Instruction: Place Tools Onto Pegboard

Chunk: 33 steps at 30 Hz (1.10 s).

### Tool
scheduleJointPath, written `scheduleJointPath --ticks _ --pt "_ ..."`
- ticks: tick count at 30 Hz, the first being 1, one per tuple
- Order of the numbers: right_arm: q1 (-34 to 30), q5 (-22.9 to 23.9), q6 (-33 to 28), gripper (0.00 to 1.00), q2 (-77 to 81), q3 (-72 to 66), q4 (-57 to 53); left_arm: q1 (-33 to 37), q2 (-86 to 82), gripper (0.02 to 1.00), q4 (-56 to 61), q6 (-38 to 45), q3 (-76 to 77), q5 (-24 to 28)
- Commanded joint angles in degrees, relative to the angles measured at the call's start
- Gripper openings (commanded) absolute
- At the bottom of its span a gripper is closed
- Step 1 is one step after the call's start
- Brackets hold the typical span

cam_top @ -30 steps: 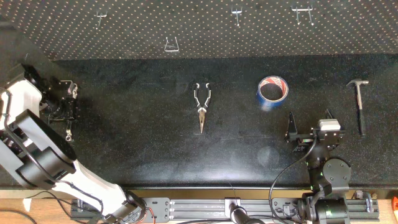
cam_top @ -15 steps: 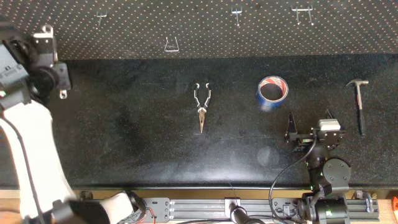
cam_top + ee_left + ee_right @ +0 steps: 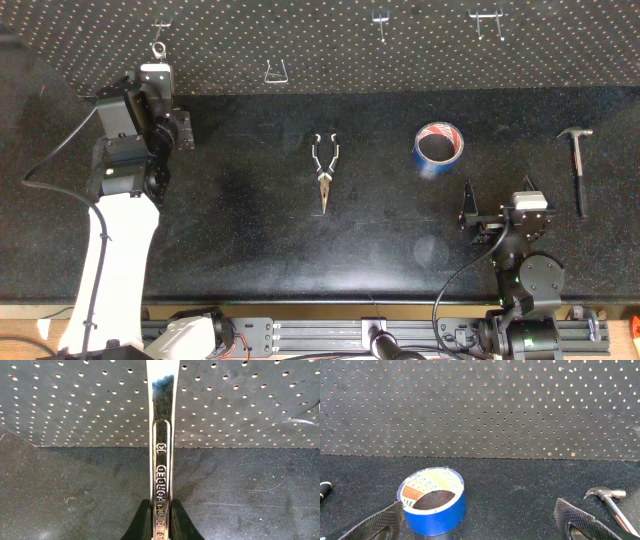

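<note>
Wrench (image 3: pixel 161 425) is clamped by left gripper (image 3: pixel 160 512) at 10 o'clock, by pegboard (image 3: pixel 300 30). Right gripper (image 3: pixel 497 198) is held open between 3 and 4 o'clock.

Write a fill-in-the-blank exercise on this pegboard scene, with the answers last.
1. The left end effector is shut on a ____.
2. The roll of tape on the mat is ____ in colour.
3. The tool lying farthest toward the right is a ____.
4. The right end effector is ____, holding nothing.
Answers: wrench; blue; hammer; open.
</note>
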Motion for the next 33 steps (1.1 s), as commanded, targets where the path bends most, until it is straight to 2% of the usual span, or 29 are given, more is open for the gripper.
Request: scheduleJointPath --ticks 1,8,13,33 --pt "0.24 -0.11 -0.81 0.978 -0.42 -0.24 -0.26 -0.48 -3.19 0.029 0.22 -0.96 0.31 -0.81" --pt "0.24 -0.11 -0.81 0.978 -0.42 -0.24 -0.26 -1.60 -7.93 0.027 -2.95 -1.03 0.31 -1.27" --pt "0.24 -0.11 -0.81 0.978 -0.42 -0.24 -0.26 1.64 -6.80 0.029 -2.75 -2.29 0.31 -1.25" --pt "0.24 -0.11 -0.81 0.978 -0.42 -0.24 -0.26 1.64 3.72 0.027 5.11 -2.27 0.31 -1.03"
